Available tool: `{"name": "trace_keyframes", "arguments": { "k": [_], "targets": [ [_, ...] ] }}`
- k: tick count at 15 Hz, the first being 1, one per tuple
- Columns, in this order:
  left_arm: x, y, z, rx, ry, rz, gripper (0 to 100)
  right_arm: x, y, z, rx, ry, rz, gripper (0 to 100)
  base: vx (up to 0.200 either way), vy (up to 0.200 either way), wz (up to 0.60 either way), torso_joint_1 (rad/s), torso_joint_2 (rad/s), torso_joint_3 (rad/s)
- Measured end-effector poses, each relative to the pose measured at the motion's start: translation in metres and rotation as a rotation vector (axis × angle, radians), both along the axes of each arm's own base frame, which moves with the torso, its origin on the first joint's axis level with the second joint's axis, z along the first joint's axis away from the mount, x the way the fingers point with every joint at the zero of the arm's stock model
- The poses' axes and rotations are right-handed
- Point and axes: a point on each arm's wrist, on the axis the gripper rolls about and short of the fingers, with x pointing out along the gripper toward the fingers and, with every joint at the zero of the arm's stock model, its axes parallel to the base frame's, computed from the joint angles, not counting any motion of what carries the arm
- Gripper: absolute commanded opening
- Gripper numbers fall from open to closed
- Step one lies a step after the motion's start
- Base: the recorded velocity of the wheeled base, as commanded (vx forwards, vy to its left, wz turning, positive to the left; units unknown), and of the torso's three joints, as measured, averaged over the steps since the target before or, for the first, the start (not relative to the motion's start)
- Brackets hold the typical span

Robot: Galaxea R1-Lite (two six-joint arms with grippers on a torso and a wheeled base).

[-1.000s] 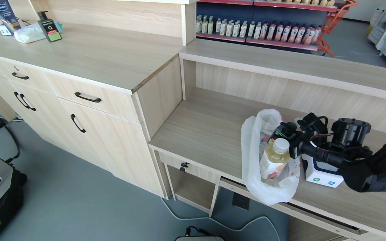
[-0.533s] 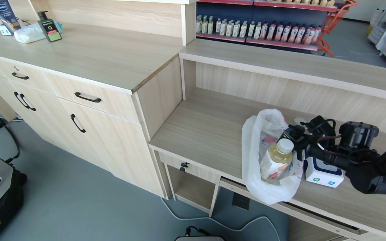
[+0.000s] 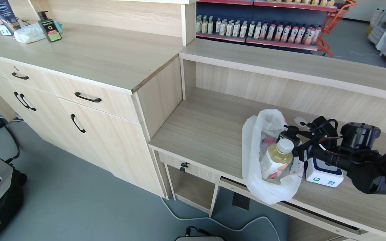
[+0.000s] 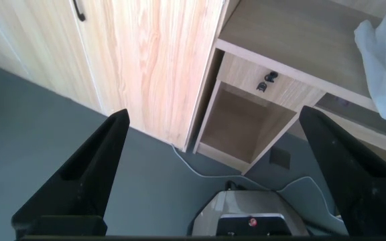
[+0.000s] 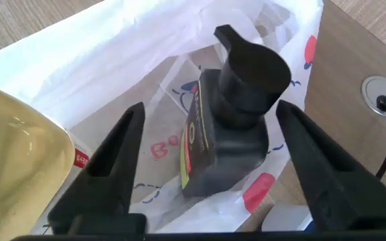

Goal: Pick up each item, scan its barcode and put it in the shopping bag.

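Right gripper stands wide and empty over the black pump bottle inside the limp shopping bag. Bottle looks rigid and fairly heavy: grip the flat body, not the pump head. Left gripper is wide, empty.

bag on the desk, at its front edge; in the bag, a bottle near the front, a pump bottle farther in behind it; scanner just beside the bag, on its right; right gripper at the bag's mouth, above the scanner; cable port behind the bag; counter left of the bag, higher than the desk; dispenser on the counter, well left of the bag; drinks shelf far behind the bag
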Motion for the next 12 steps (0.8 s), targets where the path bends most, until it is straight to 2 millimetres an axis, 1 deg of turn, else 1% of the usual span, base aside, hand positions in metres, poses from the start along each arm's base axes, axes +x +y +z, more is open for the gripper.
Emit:
{"name": "trace_keyframes", "arguments": {
  "k": [3,5,7,10,12],
  "targets": [
    [0.0,0.0,0.0,0.0,0.0,0.0,100,-0.001,-0.001,0.005,0.028,0.001,-0.007,100,0.0,0.0,0.0,0.0,0.0,0.0],
    [0.0,0.0,0.0,0.0,0.0,0.0,100,-0.005,-0.004,0.015,0.05,-0.006,-0.019,100,0.0,0.0,0.0,0.0,0.0,0.0],
    [0.0,0.0,0.0,0.0,0.0,0.0,100,-0.013,-0.008,0.032,0.05,-0.016,-0.035,100,0.0,0.0,0.0,0.0,0.0,0.0],
    [0.0,0.0,0.0,0.0,0.0,0.0,100,-0.039,-0.019,0.062,0.042,-0.03,-0.077,100,0.0,0.0,0.0,0.0,0.0,0.0],
    [0.0,0.0,0.0,0.0,0.0,0.0,100,-0.065,-0.028,0.081,0.009,-0.057,-0.116,100,0.0,0.0,0.0,0.0,0.0,0.0]
  ]
}}
